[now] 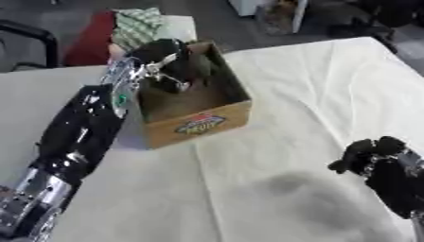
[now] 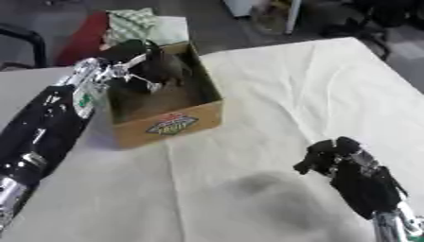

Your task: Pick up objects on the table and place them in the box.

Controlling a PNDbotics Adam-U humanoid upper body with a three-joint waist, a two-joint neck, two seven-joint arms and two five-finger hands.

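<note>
The left arm is reaching in from the lower left of the view and stretching across the white-clothed table (image 1: 314, 94); its left hand (image 2: 153, 66) is sitting over the far end of the open cardboard box (image 1: 198, 124), inside the rim; the fingers are curling down around something dark and rounded (image 2: 170, 66) within the box, though whether they are actually gripping it or only resting against it cannot be told; the dark shape is blurring into the hand, so what it is cannot be made out. The box is standing upright on the cloth near the table's far left part, its printed label facing the camera; its brown floor is showing bare at the near end. The right hand (image 2: 327, 156) is hovering above the cloth at the lower right, well apart from the box; its fingers are curling inward and holding nothing.
</note>
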